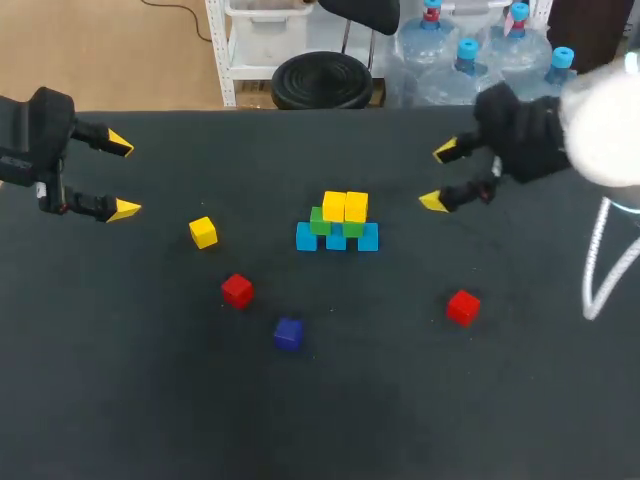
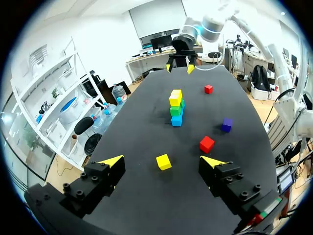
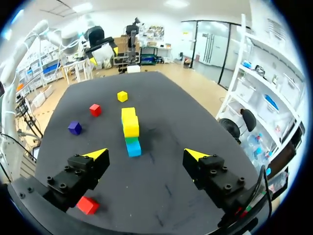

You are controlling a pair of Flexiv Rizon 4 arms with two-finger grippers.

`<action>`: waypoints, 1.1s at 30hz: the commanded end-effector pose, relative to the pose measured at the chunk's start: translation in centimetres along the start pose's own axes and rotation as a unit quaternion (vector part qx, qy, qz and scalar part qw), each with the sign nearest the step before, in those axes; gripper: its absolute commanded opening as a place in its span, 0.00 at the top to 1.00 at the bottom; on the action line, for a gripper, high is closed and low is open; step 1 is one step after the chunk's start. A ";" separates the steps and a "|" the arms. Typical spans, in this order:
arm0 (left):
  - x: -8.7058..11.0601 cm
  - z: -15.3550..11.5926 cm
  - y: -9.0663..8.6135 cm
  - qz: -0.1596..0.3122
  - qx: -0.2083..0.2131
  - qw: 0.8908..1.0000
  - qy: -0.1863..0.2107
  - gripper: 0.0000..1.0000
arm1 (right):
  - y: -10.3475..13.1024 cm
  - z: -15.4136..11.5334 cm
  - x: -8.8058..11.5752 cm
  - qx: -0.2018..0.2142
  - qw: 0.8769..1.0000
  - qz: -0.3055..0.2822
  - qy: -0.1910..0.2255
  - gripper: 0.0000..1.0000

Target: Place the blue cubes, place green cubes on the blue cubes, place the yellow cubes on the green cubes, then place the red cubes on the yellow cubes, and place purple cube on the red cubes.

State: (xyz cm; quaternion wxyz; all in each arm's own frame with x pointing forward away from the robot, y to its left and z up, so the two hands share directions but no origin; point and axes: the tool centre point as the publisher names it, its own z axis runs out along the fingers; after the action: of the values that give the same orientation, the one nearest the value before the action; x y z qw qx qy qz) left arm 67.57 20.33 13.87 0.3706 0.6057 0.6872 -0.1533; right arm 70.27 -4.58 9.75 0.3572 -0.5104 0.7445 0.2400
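Yellow looks to be the layer in hand. A loose yellow cube (image 1: pixel 203 232) sits alone on the black counter (image 1: pixel 150 400), well apart from the stack (image 1: pixel 337 224) at the middle, on the side my left arm comes from. The stack has a row of three small blue cubes (image 1: pixel 307 238) at its base, green cubes (image 1: pixel 320 221) on them, and two yellow cubes (image 1: pixel 345 206) side by side on top.

The coming move turns on one relation. The loose cube lies ahead of the left gripper (image 1: pixel 122 178). In the left wrist view it sits ahead of and between the two fingers, with the stack farther along much the same line.

That gripper is spread wide and holds nothing. The right gripper (image 1: pixel 439 177), also spread and empty, hangs near the stack's far side, so the stack stands between it and the loose cube. I judge the left arm the nearer.

A cube has no long axis, though its faces seem a little skewed to the fingers.

One small red cube (image 1: pixel 237 290), another red cube (image 1: pixel 462 306) and the dark purple cube (image 1: pixel 288 333) lie untouched on the robot's side of the stack.
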 end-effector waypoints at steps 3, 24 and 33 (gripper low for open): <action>0.2 0.0 0.0 0.002 -0.002 1.000 -0.003 0.00 | -0.1 -3.3 1.7 0.008 0.998 -0.008 -0.062 0.00; 0.2 0.0 0.0 0.002 -0.002 1.000 -0.003 0.00 | -0.6 -9.1 6.8 0.007 0.996 -0.047 -0.069 0.00; 0.2 0.0 0.0 0.002 -0.002 1.000 -0.003 0.00 | 0.6 -8.8 6.3 0.003 0.997 -0.061 -0.047 0.00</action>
State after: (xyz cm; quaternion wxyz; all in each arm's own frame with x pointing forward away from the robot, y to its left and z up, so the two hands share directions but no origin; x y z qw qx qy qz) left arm 67.57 20.33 13.87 0.3706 0.6057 0.6872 -0.1533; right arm 66.01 -14.99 10.29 0.4124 -0.5416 0.6895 0.2473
